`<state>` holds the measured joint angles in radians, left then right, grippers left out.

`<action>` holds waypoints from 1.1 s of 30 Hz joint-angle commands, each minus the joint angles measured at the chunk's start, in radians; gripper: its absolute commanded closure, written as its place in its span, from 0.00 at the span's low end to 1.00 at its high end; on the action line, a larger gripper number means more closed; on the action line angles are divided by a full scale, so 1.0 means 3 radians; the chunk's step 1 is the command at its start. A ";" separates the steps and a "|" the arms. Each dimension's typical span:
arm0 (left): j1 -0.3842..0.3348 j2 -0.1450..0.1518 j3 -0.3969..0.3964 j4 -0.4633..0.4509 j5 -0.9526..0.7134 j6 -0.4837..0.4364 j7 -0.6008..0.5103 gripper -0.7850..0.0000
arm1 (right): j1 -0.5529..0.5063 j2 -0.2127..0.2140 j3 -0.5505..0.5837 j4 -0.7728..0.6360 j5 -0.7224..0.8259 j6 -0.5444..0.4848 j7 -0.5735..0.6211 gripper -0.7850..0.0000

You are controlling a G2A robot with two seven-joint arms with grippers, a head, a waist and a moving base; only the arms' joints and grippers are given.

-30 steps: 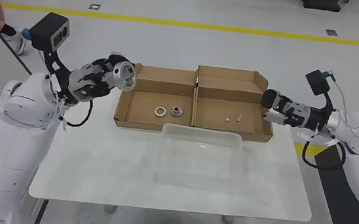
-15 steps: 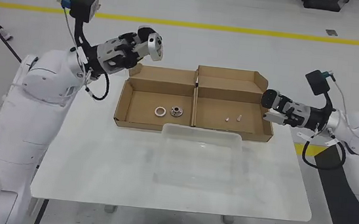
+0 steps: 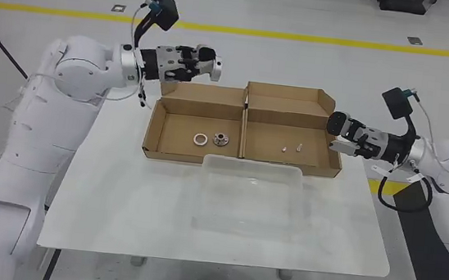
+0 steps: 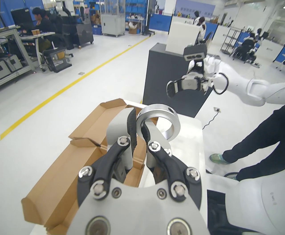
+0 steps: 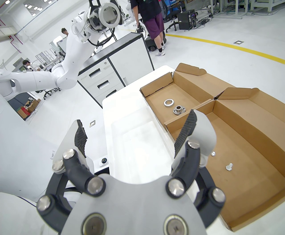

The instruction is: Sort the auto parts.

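Left end effector [image 4: 138, 130]: narrow, its pads pinching the wall of a single shaft collar [image 4: 155, 110].
Collar location: held in the air, just behind the rear flap of the left carton [image 3: 153, 132] and above the height of its walls.
Collar orientation: a round part with no long axis. Its bore axis runs roughly level, along the width of the surface [image 3: 119, 203], and the open face is turned toward the right arm. In the right wrist view the bore is seen nearly face-on.
Collar detail: one small hole in the outer wall.
Right end effector [image 5: 135, 124]: spread wide and holding nothing, at the outer side wall of the right carton [image 3: 319, 101].
Cartons: two open cardboard trays, side by side and touching along their shared wall, at the far half of the surface.
Left carton contents: two parts, namely one loose ring [image 3: 200, 138] lying flat and one flanged hub [image 3: 220, 138] with its bore upward. They lie close together but apart.
Right carton contents: two parts, namely one small bolt [image 5: 229, 167] and one small silver fastener [image 5: 213, 153] just beside it. The type of the fastener is too small to tell.
Clear tray [image 3: 248, 192]: one, directly in front of the cartons.
Count of collar-type rings: two, one gripped and one in the left carton.
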<state>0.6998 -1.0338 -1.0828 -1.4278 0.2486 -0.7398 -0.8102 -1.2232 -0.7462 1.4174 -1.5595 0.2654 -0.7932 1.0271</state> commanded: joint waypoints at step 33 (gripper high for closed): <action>-0.0763 -0.0376 0.1386 0.1488 0.2681 0.0215 0.0168 1.00 | 0.0000 0.0000 0.0000 0.0000 0.0000 0.0000 0.0000 0.00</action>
<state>0.4729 -1.1422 -0.6792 -0.9968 1.0368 -0.6670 -0.7652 -1.2232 -0.7462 1.4174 -1.5595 0.2654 -0.7932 1.0271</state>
